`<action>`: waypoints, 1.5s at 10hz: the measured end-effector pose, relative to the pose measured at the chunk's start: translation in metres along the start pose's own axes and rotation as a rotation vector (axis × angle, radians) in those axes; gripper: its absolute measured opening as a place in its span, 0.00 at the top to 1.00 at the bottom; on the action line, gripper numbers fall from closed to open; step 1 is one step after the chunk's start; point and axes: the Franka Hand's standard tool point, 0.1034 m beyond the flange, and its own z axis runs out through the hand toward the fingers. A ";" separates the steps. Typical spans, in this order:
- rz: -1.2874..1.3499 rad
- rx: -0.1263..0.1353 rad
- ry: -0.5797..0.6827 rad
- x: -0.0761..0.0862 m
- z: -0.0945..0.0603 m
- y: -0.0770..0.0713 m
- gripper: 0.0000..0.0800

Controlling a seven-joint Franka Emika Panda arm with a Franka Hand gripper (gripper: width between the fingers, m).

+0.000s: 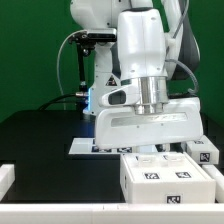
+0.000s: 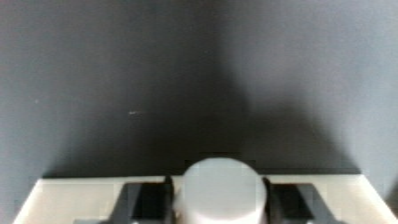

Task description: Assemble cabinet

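The cabinet parts are matte white with black-and-white tags. A large box [image 1: 165,182] stands at the front of the exterior view, right of centre. A smaller block [image 1: 203,152] lies behind it on the right. My gripper's hand [image 1: 150,122] hangs just behind and above the box, and its fingertips are hidden by the box. In the wrist view the gripper [image 2: 217,192] shows one rounded white shape between its dark fingers, so it is closed on a thing and holds it. Beyond it there is only black table [image 2: 196,90].
The marker board [image 1: 92,148] lies flat on the black table behind the box, towards the exterior view's left. A white rail [image 1: 60,212] runs along the front edge, with a white corner piece [image 1: 6,178] at the left. The arm's base stands at the back.
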 end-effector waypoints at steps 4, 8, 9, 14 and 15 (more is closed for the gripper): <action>0.013 0.015 -0.162 0.005 -0.042 -0.008 0.72; -0.027 0.138 -0.204 0.002 -0.044 0.031 0.72; -0.027 0.195 -0.270 0.008 -0.055 0.036 0.72; 0.035 0.219 -0.354 0.031 -0.078 0.027 0.72; 0.034 0.219 -0.351 0.033 -0.079 0.027 0.72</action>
